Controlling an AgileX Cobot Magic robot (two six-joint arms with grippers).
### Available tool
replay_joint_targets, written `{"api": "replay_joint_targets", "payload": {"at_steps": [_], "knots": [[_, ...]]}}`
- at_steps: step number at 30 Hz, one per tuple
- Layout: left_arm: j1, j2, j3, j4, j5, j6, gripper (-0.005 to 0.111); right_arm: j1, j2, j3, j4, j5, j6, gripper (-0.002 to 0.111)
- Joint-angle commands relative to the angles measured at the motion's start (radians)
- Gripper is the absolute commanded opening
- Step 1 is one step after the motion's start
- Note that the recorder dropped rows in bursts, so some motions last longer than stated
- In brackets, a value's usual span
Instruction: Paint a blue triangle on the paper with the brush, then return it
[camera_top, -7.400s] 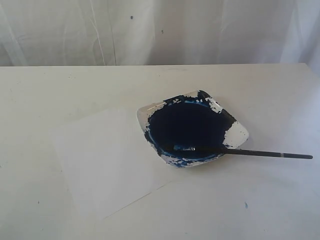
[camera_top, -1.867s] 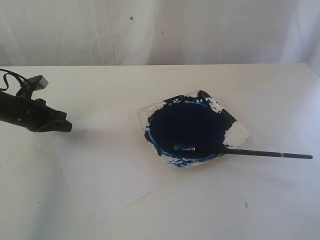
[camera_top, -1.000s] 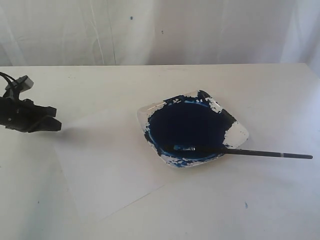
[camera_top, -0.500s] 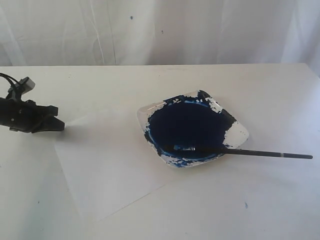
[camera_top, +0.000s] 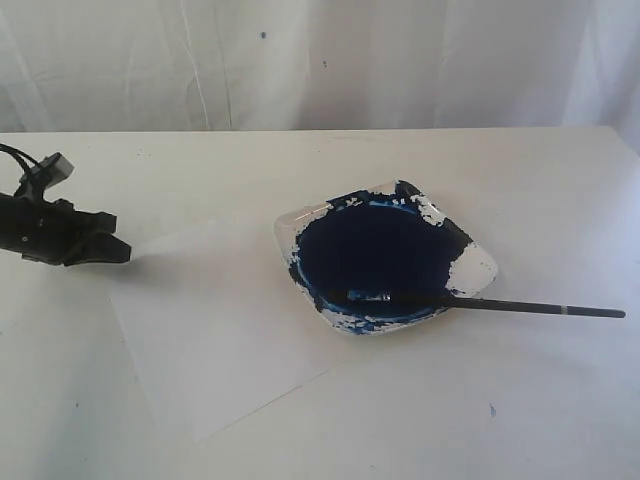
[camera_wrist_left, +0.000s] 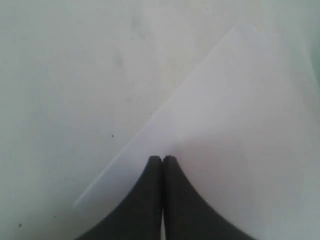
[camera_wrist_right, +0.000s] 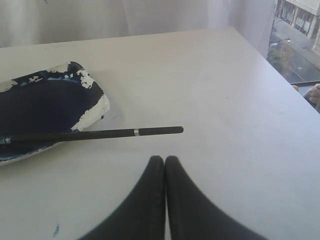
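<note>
Our left gripper (camera_top: 112, 248) sits low at the far left edge of the paper (camera_top: 215, 330), jaws pressed together with nothing between them. In the wrist view the tips lie just inside the sheet's edge, though we cannot tell whether they touch it. Our right gripper (camera_wrist_right: 165, 159) also has its jaws closed and empty, and it hangs over the counter (camera_wrist_right: 240, 100) near the free end of the brush (camera_wrist_right: 100, 133). The brush lies with its bristles in the blue paint of the dish (camera_top: 478, 268), its handle reaching over the rim onto the counter, right of the paper. The paper is blank.

We see several risks. The sheet is thin and loose, so a left gripper that presses and drags could wrinkle it or slide it off its spot. The handle is slim and lies low, so a grasp landing off-centre could roll it away or lever the wet tip up and flick paint. A loaded brush may also drip on the counter between dish and paper.
</note>
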Motion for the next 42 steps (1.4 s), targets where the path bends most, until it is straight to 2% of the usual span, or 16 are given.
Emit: {"api": "replay_joint_targets", "payload": {"at_steps": [1, 19, 42], "knots": [[0.003, -0.001, 0.008, -0.004, 0.0, -0.002, 0.0, 0.001, -0.004, 0.005, -0.004, -0.011, -0.002, 0.0], [0.003, -0.001, 0.008, 0.079, -0.039, 0.001, 0.0, 0.001, -0.004, 0.005, -0.004, -0.011, -0.002, 0.0], [0.003, -0.001, 0.008, 0.079, -0.041, 0.001, 0.0, 0.001, -0.004, 0.005, -0.004, -0.011, -0.002, 0.0]]}}
